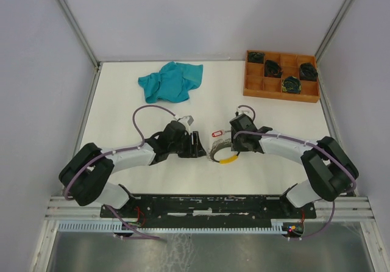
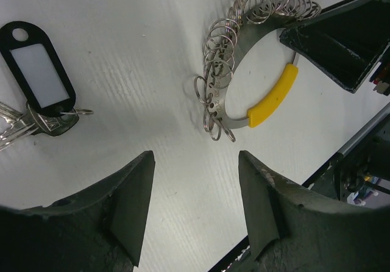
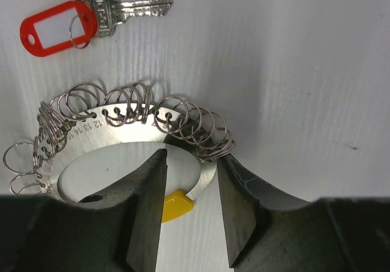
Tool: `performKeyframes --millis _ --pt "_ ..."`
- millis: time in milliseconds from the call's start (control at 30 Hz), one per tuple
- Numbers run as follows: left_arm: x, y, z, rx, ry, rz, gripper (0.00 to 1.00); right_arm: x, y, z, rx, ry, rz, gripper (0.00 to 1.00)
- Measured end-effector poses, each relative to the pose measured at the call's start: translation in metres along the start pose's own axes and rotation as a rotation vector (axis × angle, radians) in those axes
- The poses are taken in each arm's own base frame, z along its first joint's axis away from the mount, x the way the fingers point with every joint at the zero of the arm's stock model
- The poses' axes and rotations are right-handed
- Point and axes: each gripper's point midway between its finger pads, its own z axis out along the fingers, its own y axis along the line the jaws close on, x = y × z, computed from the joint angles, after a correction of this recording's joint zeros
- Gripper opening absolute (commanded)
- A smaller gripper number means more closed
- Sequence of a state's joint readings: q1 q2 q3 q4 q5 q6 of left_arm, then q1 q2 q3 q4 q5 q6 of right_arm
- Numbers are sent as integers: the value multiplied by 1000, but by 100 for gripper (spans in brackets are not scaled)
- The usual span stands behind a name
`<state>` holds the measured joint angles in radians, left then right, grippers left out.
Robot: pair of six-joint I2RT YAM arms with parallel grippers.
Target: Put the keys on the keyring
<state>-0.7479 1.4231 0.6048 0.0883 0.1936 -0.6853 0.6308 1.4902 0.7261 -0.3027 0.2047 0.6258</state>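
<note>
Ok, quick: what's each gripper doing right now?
Left gripper: open, holding nothing.
Right gripper: jaws astride the band of the keyring; whether they grip it cannot be told.

The left gripper hangs over bare white tabletop, its dark fingers spread with nothing between them. Ahead lies the keyring, yellow sleeve rightward, small split rings crowding its arc. A black-tagged key lies left.
</note>
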Motion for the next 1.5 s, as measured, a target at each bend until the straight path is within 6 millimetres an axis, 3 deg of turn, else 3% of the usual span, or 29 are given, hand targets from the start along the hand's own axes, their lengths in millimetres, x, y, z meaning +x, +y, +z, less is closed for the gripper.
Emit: performKeyframes --millis 200,600,800,967,1233,1500 --pt "3 2 7 -6 14 1 67 -13 9 9 -14 -5 -45 31" --pt "6 6 11 -15 23 -2 66 -22 28 15 -103 28 -232 24" --pt "4 8 12 -29 13 -2 59 -19 26 13 -110 42 -271 40" --pt "3 9 12 -35 7 -1 54 -12 27 -1 -110 60 -303 52" --pt "2 11 5 -33 -13 -6 53 18 89 -35 -263 31 -433 47" --pt "10 28 1 -50 -18 -59 53 39 132 -32 -332 48 -477 43"
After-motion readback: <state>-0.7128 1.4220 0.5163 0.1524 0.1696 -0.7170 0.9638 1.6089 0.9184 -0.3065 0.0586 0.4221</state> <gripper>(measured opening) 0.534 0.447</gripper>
